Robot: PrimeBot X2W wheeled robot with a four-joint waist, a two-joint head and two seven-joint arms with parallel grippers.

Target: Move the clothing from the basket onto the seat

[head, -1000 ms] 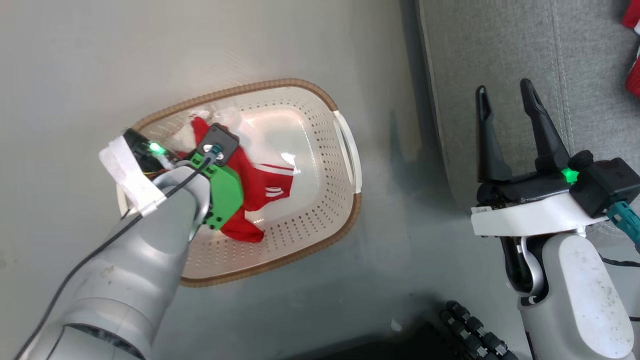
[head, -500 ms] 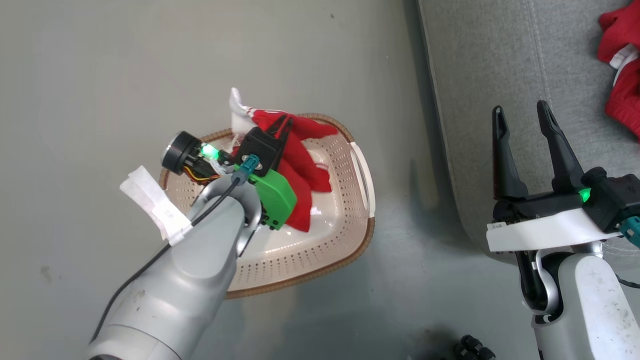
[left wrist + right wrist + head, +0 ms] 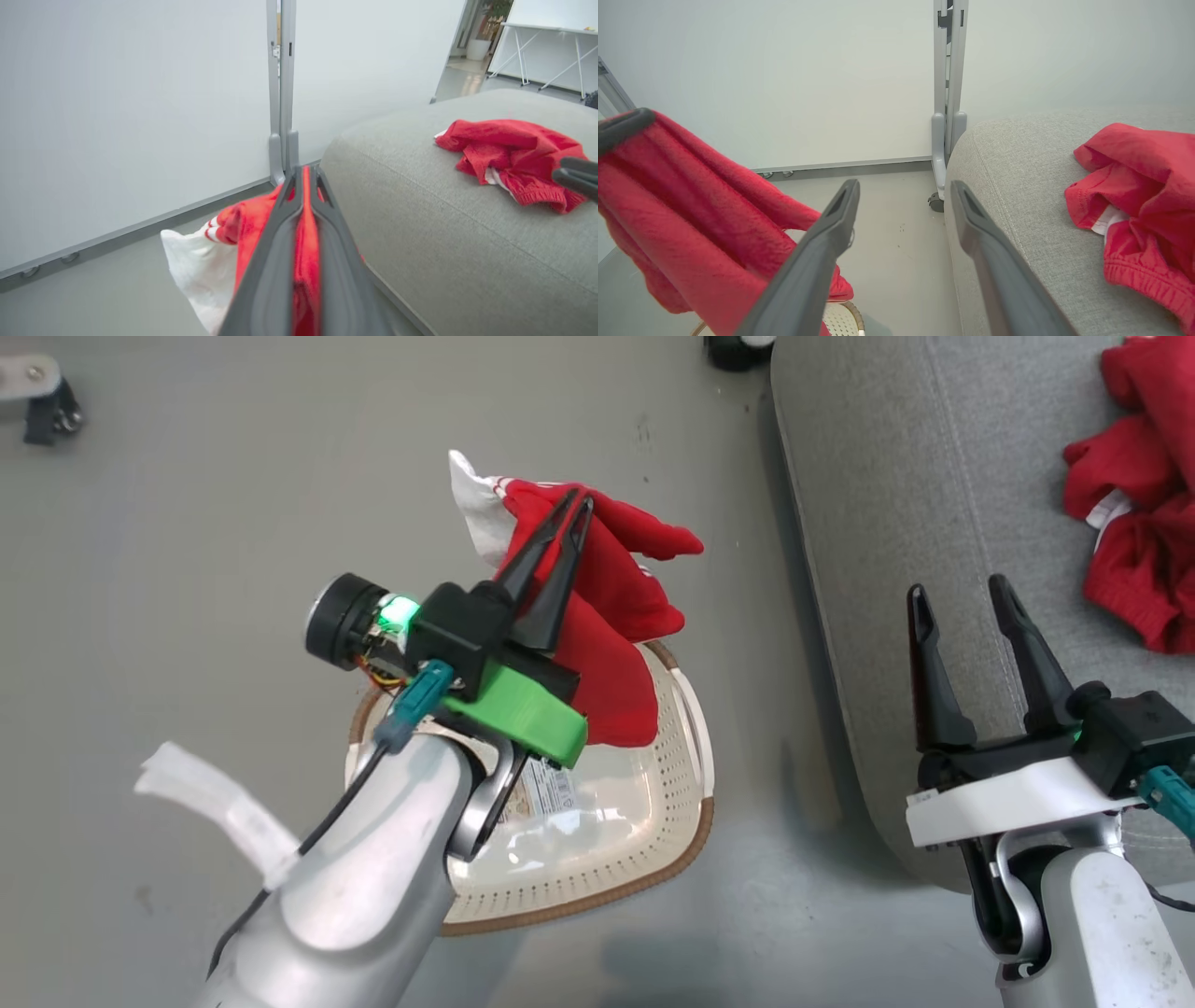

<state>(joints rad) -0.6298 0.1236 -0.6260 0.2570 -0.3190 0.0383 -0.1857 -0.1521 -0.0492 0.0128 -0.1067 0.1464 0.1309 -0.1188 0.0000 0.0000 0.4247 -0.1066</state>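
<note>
My left gripper [image 3: 579,501] is shut on a red garment [image 3: 607,635] with white trim, held up above the cream basket [image 3: 597,859] on the floor. The cloth hangs from the fingertips and drapes down over the basket's far rim. In the left wrist view red fabric [image 3: 306,261] is pinched between the closed fingers. The basket's inside shows only its barcode label [image 3: 546,789]. My right gripper [image 3: 962,588] stands open over the left edge of the grey seat [image 3: 896,476], holding nothing. More red clothing [image 3: 1134,523] lies on the seat at the far right.
A grey partition post [image 3: 948,93] with a small caster stands at the wall beyond the seat's corner. A dark wheel [image 3: 738,347] sits at the top edge of the floor, and a small bracket [image 3: 42,397] lies at the top left.
My left gripper has risen out of the basket with the red garment, lifting it clear. The head camera has shifted, bringing more of the seat and its clothing into view. The right gripper stays open.
</note>
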